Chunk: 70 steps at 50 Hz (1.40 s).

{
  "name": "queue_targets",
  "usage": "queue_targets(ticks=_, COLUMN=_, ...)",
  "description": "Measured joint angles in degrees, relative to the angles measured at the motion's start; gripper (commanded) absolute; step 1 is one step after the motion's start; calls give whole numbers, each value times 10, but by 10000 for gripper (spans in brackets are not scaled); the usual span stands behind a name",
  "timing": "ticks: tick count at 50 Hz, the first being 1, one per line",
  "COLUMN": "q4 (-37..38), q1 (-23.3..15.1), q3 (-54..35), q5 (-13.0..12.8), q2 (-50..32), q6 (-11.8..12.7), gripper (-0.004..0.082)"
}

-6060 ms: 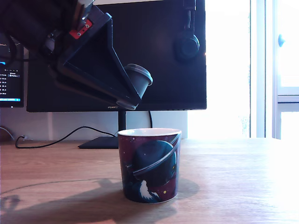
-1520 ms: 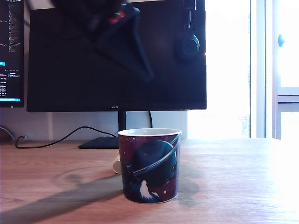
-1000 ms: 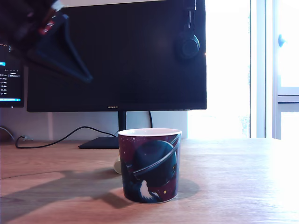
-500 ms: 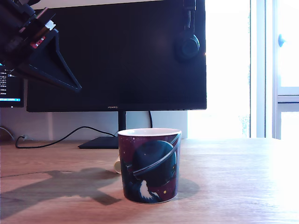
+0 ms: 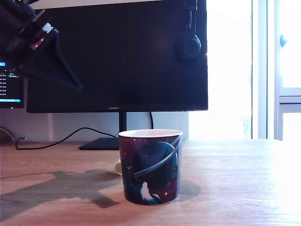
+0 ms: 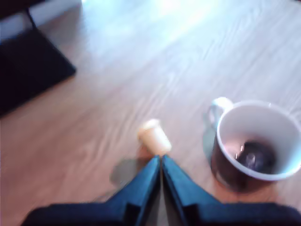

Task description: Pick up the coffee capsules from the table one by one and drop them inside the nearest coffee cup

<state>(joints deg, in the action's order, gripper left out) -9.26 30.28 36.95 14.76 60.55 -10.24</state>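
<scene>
You're halfway there: the dark grey capsule (image 6: 254, 157) lies inside the coffee cup (image 6: 230, 132). The cream capsule (image 6: 154, 136) sits on the table (image 6: 94, 117) just beside it. Your fingers (image 6: 141, 186) are pressed together, empty, high above.

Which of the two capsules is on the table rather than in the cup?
The cream capsule: it lies on the table just ahead of the gripper. The dark one sits inside the cup.

tabletop (image 5: 235, 179): wood grain, satin sheen. cup (image 5: 150, 167): glossy glaze. capsule (image 6: 154, 136): matt cream plastic. hand (image 6: 161, 162): matt dark plastic.
</scene>
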Motion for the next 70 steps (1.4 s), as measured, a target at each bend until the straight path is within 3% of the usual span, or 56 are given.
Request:
queue_targets(ticks=5, q4=20, q1=0, q3=0, q5=12, q2=13, q6=-9, gripper=-19)
queue_targets(ticks=15, q4=65, q1=-4, q3=0, q5=45, q2=82, q6=-63, gripper=-21)
queue_targets(ticks=25, q4=102, q1=-32, q3=5, q5=103, q2=103, q6=-114, gripper=-21)
queue_targets(ticks=34, q4=102, q1=-64, q3=40, q5=154, q2=162, q6=-195, gripper=-21)
queue_targets(ticks=46, q4=102, q1=-71, q3=101, q5=198, q2=222, q6=-271, gripper=-22)
queue_targets(ticks=60, q4=83, q1=-72, q3=181, q5=226, q2=308, q6=-326, gripper=-22)
queue_targets(ticks=70, q4=49, q1=-74, q3=227, q5=230, q2=373, q6=-369, gripper=-22)
